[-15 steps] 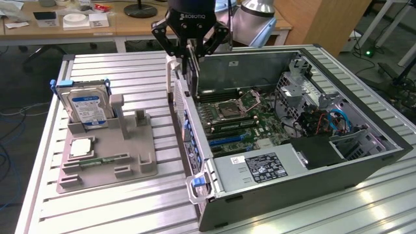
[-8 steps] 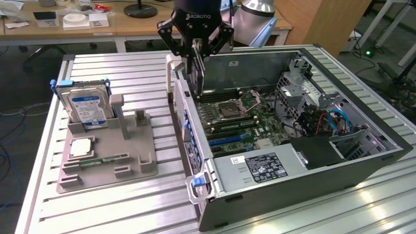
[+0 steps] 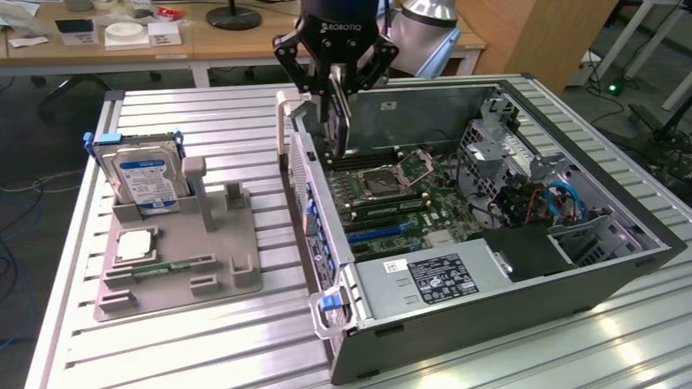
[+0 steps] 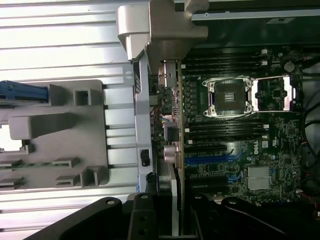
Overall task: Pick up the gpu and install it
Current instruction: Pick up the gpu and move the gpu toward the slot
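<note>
- I'm working in a robotics lab: a Robotiq gripper point(image 3: 337, 93) hangs over an open computer case point(image 3: 487, 324).
- The case sits on a ribbed aluminium table point(image 3: 173, 348), beside a grey parts fixture point(image 3: 206, 243).
- Behind the case, cluttered wooden desks point(image 3: 206, 42).

Slatted table point(image 3: 194, 113): ribbed metal top carrying everything below.
Gray holder point(image 3: 206, 235): moulded tray, at the exterior view's left of the case.
Hard drive point(image 3: 143, 174): silver, blue label, upright in the holder's far slot.
Square chip point(image 3: 138, 243): flat in the holder.
Memory stick point(image 3: 173, 266): narrow, green, flat beside the chip.
Computer case point(image 3: 519, 324): open, on its side.
Motherboard point(image 3: 400, 207): exposed inside the case.
Processor socket point(image 4: 227, 97): metal-framed.
Power supply point(image 3: 433, 275): labelled box at the case's near end.
</note>
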`<state>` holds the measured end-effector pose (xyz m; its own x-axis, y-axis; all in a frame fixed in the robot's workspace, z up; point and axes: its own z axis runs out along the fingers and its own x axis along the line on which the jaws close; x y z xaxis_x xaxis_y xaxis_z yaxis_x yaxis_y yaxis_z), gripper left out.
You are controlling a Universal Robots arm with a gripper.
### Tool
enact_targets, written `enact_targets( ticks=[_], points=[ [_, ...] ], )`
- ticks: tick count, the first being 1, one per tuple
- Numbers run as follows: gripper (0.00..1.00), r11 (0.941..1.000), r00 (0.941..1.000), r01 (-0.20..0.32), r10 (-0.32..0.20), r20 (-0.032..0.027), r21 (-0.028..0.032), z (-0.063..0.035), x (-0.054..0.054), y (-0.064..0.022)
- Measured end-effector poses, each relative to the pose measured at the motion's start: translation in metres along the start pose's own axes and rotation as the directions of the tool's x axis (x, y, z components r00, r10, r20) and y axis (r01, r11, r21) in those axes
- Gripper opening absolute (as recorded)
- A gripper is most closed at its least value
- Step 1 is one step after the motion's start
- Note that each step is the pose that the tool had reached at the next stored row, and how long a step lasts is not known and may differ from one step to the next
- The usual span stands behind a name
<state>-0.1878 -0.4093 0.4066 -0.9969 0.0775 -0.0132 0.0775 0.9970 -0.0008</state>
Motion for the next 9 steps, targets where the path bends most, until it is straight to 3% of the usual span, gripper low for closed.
enact_targets(
  ticks=[9],
  points=[
    [0.28,1.0000,1.0000,0.000,0.000,0.0000,0.0000,0.0002,-0.0111,0.0009]
  ],
)
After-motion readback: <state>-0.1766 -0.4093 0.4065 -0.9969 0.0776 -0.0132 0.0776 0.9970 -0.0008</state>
